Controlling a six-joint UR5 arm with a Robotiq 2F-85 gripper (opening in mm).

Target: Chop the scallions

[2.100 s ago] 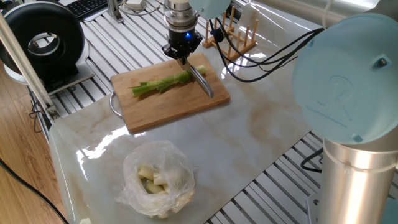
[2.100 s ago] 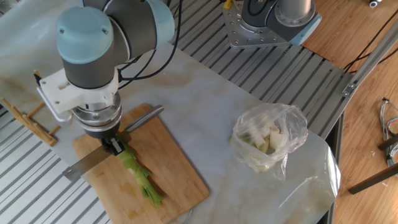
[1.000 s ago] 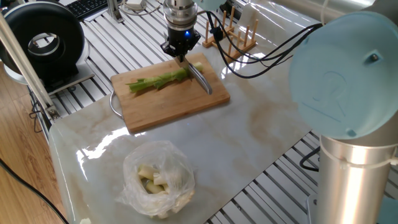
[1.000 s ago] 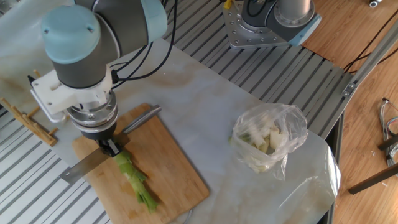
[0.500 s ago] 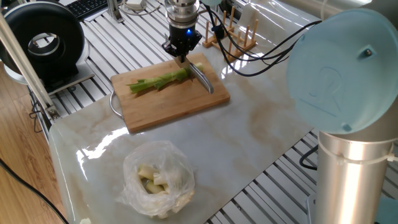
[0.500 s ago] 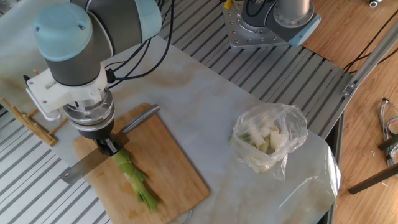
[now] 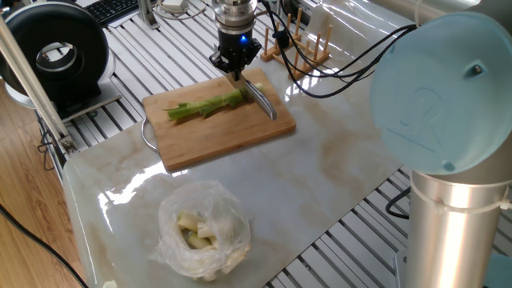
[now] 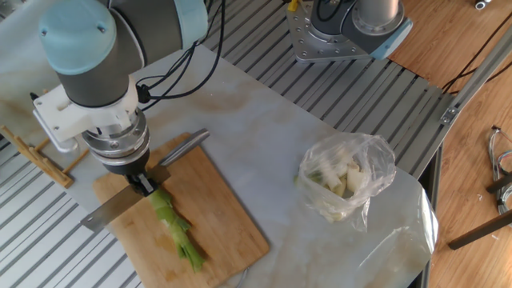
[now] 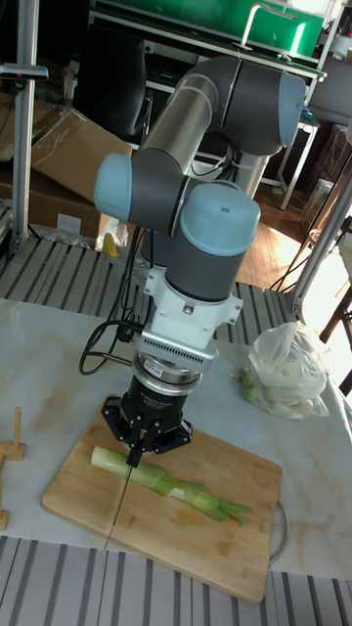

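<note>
The hand [image 9: 134, 452] points straight down over the wooden cutting board [image 7: 216, 128] and is clenched on a knife [image 8: 140, 192], gripping it about midway along, where handle meets blade. In the other fixed view the knife's metal handle runs up and to the right past the board's edge, while the flat blade stretches down and to the left beyond the opposite edge. In the tall fixed view the blade shows only as a thin line running down across the board from the hand. The scallions [image 7: 206, 106] lie flat on the board as one slim stalk: the pale, thicker end sits under the hand, right at the blade, and the darker, leafy end splays out toward the far side of the board. The blade crosses the stalk close to its pale end; whether the edge is touching or already into the stalk cannot be told. The board rests on a pale marble-patterned tabletop [image 7: 336, 160]. Well apart from the board, a clear plastic bag [image 8: 346, 186] of whitish pieces sits on the same tabletop. A small wooden rack [image 7: 308, 48] stands just beyond the board, behind the arm.
</note>
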